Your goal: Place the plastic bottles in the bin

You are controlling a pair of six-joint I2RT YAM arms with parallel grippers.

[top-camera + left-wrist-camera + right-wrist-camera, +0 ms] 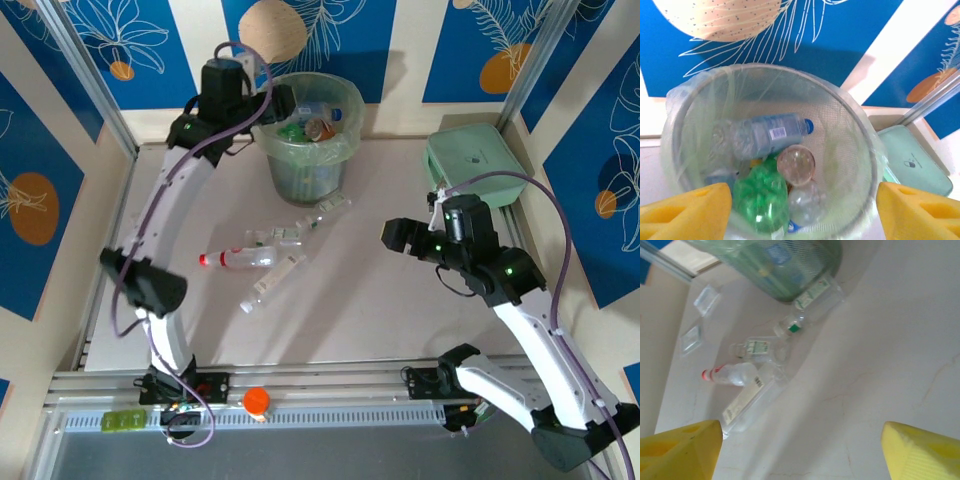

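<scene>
While the left tool (800, 220) hangs over the mouth of the bin (860, 150), its yellow fingers (685, 210) are spread wide with nothing between them. Inside the lined bin lie a clear blue-labelled bottle (767, 135) on its side, a crumpled green bottle (760, 192) below it and a round brownish bottle (796, 162) touching both. The bin stands at the far side of the desk (380, 310), left of the mint box (475, 160). The right tool (800, 455) hovers above bare desk near the mint box, likewise released and holding nothing. Between the two arms, just in front of the bin, more bottles lie scattered: a red-capped bottle (240, 260) on its side and several small clear bottles (275, 237) near it, one close to the bin's foot.
</scene>
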